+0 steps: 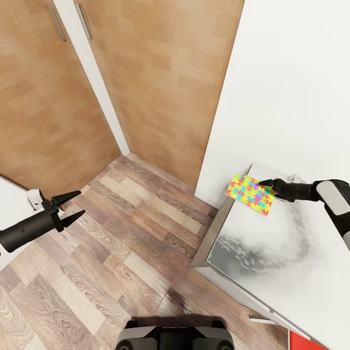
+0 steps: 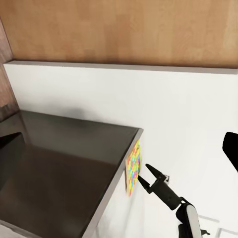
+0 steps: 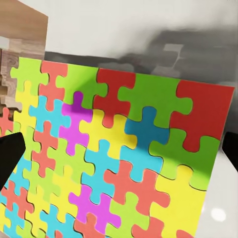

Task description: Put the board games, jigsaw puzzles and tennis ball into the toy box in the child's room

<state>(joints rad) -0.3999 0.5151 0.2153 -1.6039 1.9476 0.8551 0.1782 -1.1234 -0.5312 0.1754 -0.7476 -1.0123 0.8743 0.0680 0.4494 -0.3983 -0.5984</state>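
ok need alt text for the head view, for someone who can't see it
The right gripper holds a multicoloured jigsaw puzzle above the corner of a glossy table. The left gripper hangs open over wood flooring, with wooden doors behind.

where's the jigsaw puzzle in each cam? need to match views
Head view: jigsaw puzzle at right of centre, over the table's corner, at the right gripper.
Left wrist view: thin multicoloured edge at the table corner.
Right wrist view: its face spans most of the picture.
Shared landmark: the glossy table top.
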